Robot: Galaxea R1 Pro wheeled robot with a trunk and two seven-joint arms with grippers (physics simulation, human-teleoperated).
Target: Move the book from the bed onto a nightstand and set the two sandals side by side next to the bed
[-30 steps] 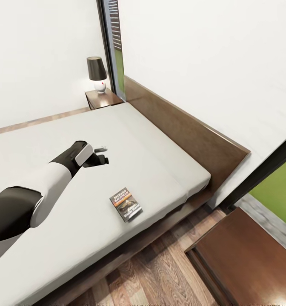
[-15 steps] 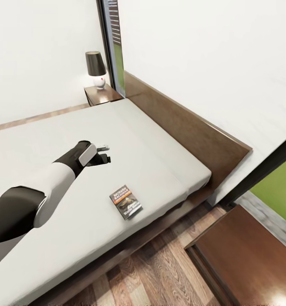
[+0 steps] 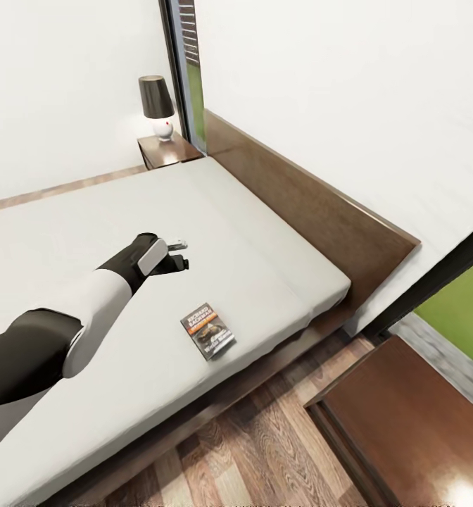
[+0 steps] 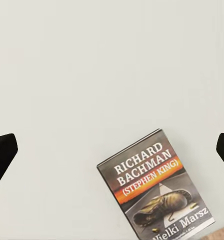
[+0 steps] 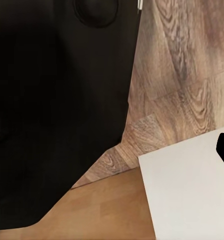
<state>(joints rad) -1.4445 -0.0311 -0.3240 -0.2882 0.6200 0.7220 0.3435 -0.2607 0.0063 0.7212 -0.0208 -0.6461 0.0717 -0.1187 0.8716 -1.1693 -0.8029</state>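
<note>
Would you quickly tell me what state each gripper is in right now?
Left gripper: open, empty, above the light grey mattress near the dark paperback book.
Right gripper: cannot be told.

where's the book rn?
Head view: the book lies flat on the bed near its floor-side edge, just ahead of the open left gripper, untouched.

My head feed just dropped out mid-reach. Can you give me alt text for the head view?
The left claw hovers open above the grey mattress of the bed, with the book lying flat nearer the bed's front edge, untouched. One nightstand with a lamp stands beyond the bed; another nightstand sits at lower right.
</note>
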